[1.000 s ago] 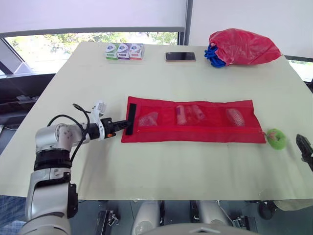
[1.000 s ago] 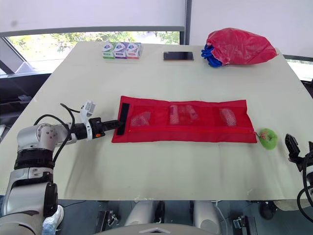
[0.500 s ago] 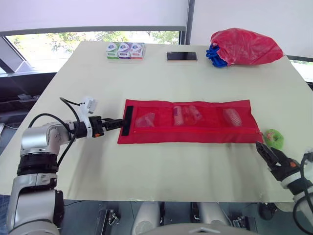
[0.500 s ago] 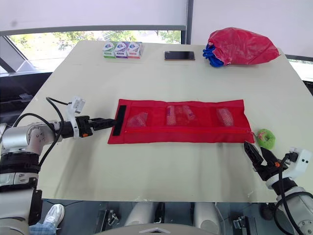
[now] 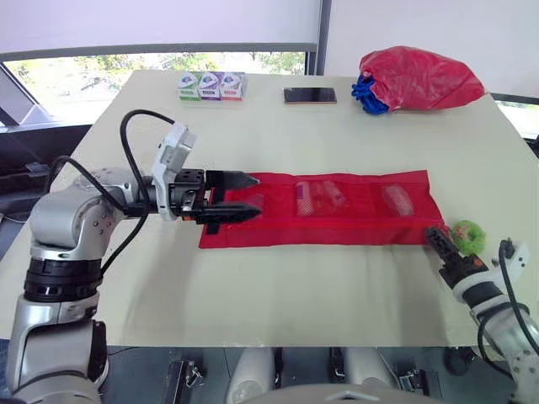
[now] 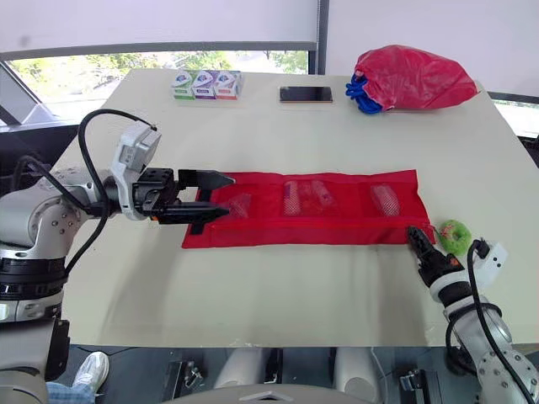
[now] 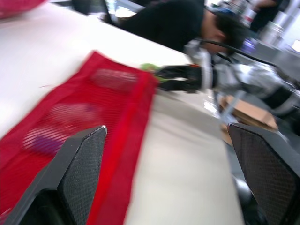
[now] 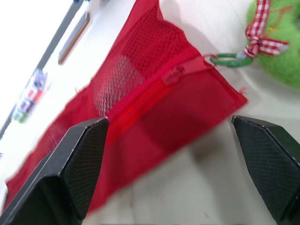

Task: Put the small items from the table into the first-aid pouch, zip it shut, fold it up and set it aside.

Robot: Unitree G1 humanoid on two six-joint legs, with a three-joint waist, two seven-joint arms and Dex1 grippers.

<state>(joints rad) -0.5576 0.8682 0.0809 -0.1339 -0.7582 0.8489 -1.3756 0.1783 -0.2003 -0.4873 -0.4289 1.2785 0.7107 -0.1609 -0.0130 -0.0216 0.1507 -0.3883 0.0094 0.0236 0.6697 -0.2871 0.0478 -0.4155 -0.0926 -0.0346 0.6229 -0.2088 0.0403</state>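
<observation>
- Your left fingers have opened and risen and now hang spread over the pouch's left end. The right fingers, also apart, have come up to its right end.
- That likely readies the right end for folding.
- The pouch lies flat mid-desk, its long axis parallel to the near edge, green charm toward the right edge.

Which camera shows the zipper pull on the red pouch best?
The right wrist view: the zipper pull lies close, beside a green ring tied to the fuzzy charm. In the eye views and the left wrist view it is too small to tell at the pouch's corner.
</observation>
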